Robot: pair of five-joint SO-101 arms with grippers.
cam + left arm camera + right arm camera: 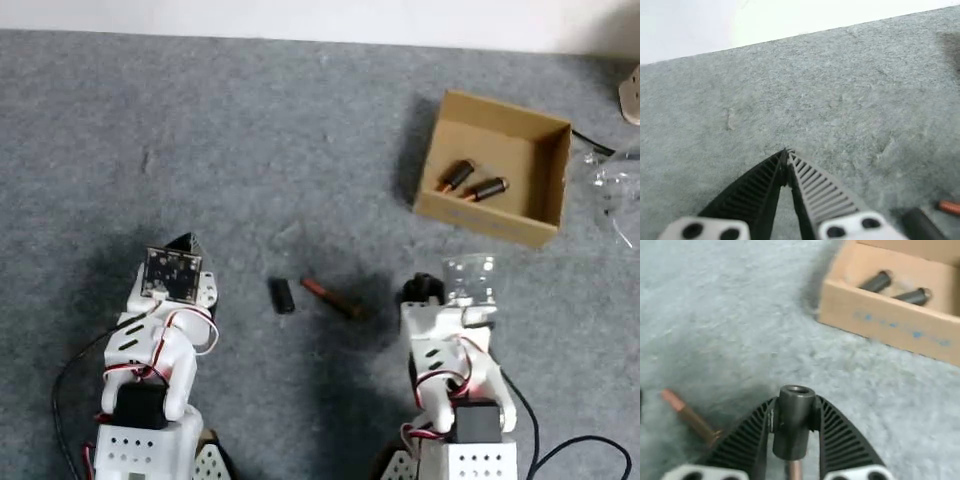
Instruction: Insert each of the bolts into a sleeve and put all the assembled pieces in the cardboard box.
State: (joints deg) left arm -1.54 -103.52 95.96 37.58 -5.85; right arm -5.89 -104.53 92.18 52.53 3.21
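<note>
Right end effector (794, 403) grips a sleeve (792, 427), left end effector (786, 153) clenched over grey carpet (840, 90).

The mat (300, 130) is mottled grey. The cardboard box (850, 310) is tan with blue marks. The sleeve (283, 295) is black, the bolt (330, 297) coppery red; both arms (160, 350) are white.
</note>
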